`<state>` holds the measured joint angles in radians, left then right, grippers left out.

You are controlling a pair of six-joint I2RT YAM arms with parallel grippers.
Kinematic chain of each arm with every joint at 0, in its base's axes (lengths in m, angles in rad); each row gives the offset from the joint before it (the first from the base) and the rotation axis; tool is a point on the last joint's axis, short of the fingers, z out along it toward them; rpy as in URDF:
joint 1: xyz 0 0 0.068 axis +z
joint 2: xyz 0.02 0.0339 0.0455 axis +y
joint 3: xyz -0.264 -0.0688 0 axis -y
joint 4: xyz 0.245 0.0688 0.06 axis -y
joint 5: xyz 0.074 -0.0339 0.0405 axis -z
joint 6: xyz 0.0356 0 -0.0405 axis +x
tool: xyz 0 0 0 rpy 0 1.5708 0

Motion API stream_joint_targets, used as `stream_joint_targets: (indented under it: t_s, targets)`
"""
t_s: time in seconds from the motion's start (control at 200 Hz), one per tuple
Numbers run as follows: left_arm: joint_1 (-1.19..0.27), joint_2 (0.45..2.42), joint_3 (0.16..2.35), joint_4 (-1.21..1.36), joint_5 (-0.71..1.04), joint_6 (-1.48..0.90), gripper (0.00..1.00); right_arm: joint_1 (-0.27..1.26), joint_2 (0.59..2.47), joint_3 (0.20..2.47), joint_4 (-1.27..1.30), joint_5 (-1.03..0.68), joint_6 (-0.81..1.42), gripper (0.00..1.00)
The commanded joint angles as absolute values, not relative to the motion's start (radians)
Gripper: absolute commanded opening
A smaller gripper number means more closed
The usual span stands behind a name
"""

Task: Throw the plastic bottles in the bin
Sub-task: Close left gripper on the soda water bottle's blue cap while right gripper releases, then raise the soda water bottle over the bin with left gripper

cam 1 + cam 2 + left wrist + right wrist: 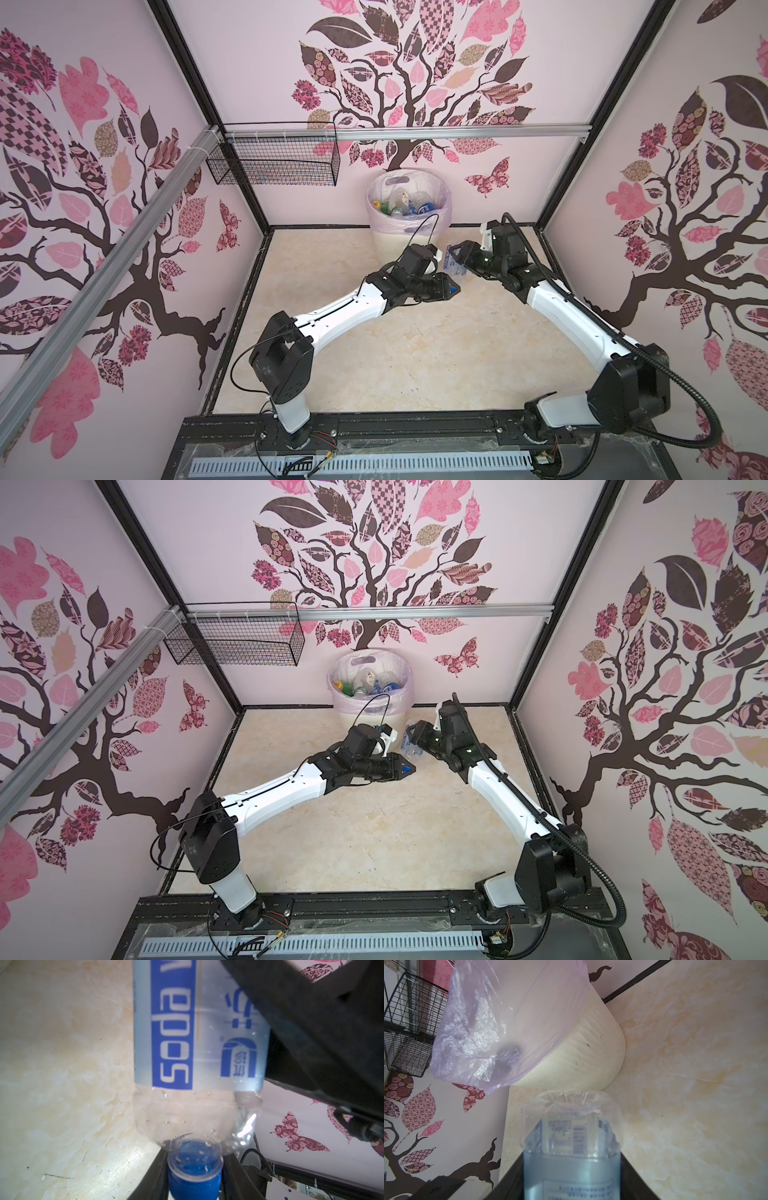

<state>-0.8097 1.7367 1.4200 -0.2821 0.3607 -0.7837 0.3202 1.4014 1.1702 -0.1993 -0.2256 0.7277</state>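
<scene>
Two robot arms share one clear plastic bottle (455, 262) with a blue-and-white label, held over the marbled beige tabletop (415, 353) just in front of the round cream-white ribbed plastic bin (390, 245) and its pale pink bag (488, 1022). The left tool (195, 1172) is clamped narrow on the bottle's blue cap (194, 1186). The right tool (572, 1167) grips the labelled body. Other bottles (407, 205) lie heaped inside the bin. The likely danger is that, with both tools locked on, a move by either arm could twist or crush the thin shell, or pop the small cap out of its pinch. Should the right tool let go, the bottle may swing from its cap and drop beside the bin rather than in it.
</scene>
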Motion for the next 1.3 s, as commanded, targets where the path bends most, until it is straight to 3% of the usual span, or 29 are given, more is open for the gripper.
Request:
stream_joint_targets:
  t_s: [0.0, 0.28, 0.375, 0.585, 0.815, 0.985, 1.295]
  targets:
    - [-0.811, 1.748, 1.45, -0.277, 0.33, -0.763, 0.31, 0.328, 1.37, 1.196, -0.199, -0.252, 0.747, 0.55]
    - [-0.808, 1.687, 1.474, -0.404, 0.25, -0.673, 0.15, 0.328, 1.362, 1.233, -0.236, -0.247, 0.717, 0.63]
    - [-0.802, 1.668, 1.516, -0.507, 0.204, -0.611, 0.15, 0.327, 1.354, 1.256, -0.254, -0.237, 0.702, 0.69]
    - [-0.754, 1.618, 1.585, -0.662, 0.138, -0.526, 0.12, 0.328, 1.338, 1.347, -0.285, -0.231, 0.659, 0.99]
    - [-0.666, 1.575, 1.679, -0.762, 0.123, -0.447, 0.11, 0.328, 1.337, 1.495, -0.347, -0.199, 0.605, 1.0]
    - [-0.651, 1.582, 1.873, -0.846, -0.018, -0.311, 0.12, 0.327, 1.339, 1.535, -0.362, -0.18, 0.582, 0.99]
    - [-0.645, 1.628, 2.212, -0.735, -0.18, -0.139, 0.12, 0.327, 1.357, 1.516, -0.346, -0.178, 0.57, 1.0]
